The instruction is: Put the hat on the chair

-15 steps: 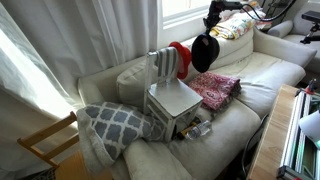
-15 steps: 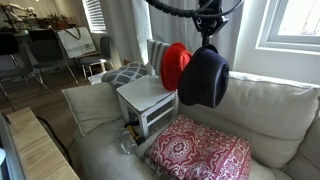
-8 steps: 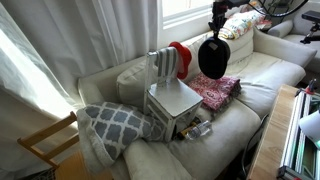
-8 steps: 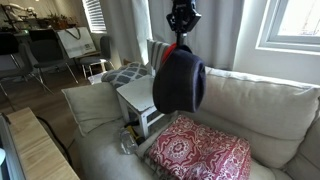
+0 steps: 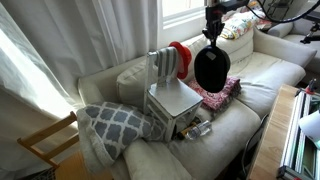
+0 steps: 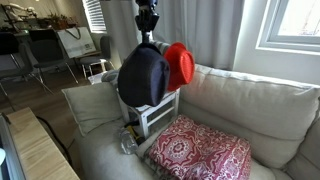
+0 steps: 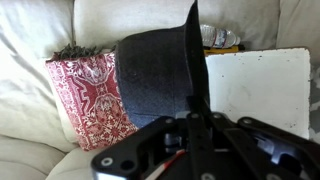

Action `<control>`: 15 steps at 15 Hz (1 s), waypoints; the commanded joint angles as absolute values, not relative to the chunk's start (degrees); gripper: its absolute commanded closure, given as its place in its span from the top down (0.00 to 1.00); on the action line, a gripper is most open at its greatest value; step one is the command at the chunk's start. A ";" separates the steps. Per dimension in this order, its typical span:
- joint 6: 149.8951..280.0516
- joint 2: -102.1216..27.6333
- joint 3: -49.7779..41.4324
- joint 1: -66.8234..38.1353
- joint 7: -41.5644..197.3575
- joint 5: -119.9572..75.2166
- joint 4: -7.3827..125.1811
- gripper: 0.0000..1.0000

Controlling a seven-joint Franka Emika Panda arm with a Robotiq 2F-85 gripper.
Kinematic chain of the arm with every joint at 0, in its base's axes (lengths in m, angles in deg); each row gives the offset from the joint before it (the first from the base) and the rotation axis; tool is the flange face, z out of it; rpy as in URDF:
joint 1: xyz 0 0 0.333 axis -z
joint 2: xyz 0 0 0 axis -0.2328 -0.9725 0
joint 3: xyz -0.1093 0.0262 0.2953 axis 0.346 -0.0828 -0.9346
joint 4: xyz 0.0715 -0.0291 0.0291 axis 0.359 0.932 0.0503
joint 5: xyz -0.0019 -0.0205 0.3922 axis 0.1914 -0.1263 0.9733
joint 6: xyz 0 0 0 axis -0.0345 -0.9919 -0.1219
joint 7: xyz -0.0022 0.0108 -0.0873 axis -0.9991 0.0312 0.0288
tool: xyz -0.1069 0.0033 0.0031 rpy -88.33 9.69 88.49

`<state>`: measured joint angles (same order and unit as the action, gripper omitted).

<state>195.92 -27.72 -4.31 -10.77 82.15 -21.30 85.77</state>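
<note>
Gripper is clamping hat by brim, hat dangling edge-on beside chair (red item crowding its back); releasing here is risking it tumbling onto couch

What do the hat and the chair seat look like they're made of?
Hat: probably soft felt. It looks dark and matte with a fine, fuzzy grain and no shine, and it hangs by its brim without crumpling, so it seems fairly stiff.
Chair: the seat looks like white-painted wood or board, flat, smooth and hard-edged. Plastic can't be ruled out.
</note>
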 commanded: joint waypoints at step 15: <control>203.05 -28.86 -9.63 -17.57 94.49 -27.00 87.53 0.01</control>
